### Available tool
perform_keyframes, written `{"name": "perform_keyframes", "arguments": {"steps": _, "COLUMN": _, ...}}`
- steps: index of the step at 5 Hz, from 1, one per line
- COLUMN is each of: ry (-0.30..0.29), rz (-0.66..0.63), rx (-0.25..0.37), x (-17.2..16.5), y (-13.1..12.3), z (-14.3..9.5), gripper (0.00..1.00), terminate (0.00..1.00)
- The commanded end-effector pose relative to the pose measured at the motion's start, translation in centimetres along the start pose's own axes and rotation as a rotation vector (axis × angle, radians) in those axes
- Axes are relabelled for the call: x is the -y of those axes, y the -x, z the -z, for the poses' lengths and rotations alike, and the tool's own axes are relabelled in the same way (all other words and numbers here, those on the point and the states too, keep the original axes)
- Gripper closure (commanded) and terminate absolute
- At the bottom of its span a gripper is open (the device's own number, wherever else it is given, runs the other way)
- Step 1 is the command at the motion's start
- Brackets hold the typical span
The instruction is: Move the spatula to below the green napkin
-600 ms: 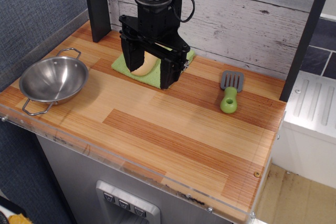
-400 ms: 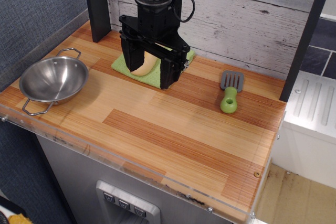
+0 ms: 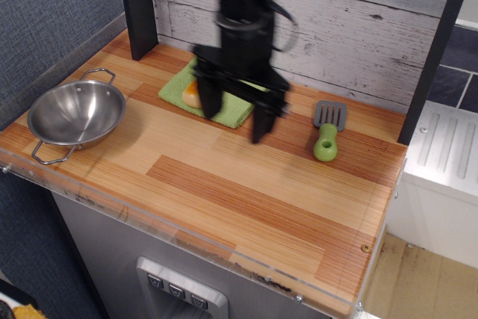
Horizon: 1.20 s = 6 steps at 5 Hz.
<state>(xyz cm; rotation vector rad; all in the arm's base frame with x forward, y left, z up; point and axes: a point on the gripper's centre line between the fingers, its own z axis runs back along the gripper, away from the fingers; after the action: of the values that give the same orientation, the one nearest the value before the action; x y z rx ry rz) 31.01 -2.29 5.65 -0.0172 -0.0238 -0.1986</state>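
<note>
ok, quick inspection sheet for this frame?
Surface: wooden counter, bare at the front.
Job's things: spatula lies flat at right, untouched; green napkin at back.
Clutter: tan bread piece on the napkin; steel bowl at left.
Gripper: gripper motion-blurred, jaws apart, holding nothing, between napkin and spatula.
Cables: black cable on the arm.
Surroundings: plank wall behind, white unit at right.

A mock kitchen built as a robot test bench: a wood-laminate counter (image 3: 246, 192) edged in clear acrylic sits on a grey cabinet before a whitewashed plank backdrop (image 3: 351, 20). Toy-sized cookware, a steel bowl (image 3: 75, 115) and a small spatula (image 3: 327, 131), sits on top, with blue fabric partition walls alongside.
</note>
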Motion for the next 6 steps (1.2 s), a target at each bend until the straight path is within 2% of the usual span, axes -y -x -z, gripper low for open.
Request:
{"name": "perform_keyframes", "arguments": {"steps": 1, "ry": 0.058, "rz": 0.041, "rx": 0.069, "x": 5.4, "y": -4.8, "z": -0.5, "gripper": 0.0, "terminate": 0.0}}
{"name": "perform_keyframes", "arguments": {"steps": 2, "ry": 0.009, "rz": 0.007, "rx": 0.069, "x": 7.0, "y": -5.9, "z": -0.2, "gripper": 0.0, "terminate": 0.0}}
{"name": "perform_keyframes", "arguments": {"steps": 3, "ry": -0.061, "rz": 0.0, "rx": 0.029, "x": 7.2, "y": -6.0, "z": 1.2, "gripper": 0.0, "terminate": 0.0}}
{"name": "perform_keyframes", "arguments": {"steps": 4, "ry": -0.117, "rz": 0.003, "rx": 0.0, "x": 6.1, "y": -5.8, "z": 1.5, "gripper": 0.0, "terminate": 0.0}}
{"name": "perform_keyframes", "arguments": {"steps": 5, "ry": -0.155, "rz": -0.003, "rx": 0.011, "x": 5.2, "y": -5.6, "z": 0.8, "gripper": 0.0, "terminate": 0.0}}
{"name": "perform_keyframes", "arguments": {"steps": 6, "ry": -0.175, "rz": 0.002, "rx": -0.021, "x": 5.0, "y": -5.6, "z": 2.1, "gripper": 0.0, "terminate": 0.0}}
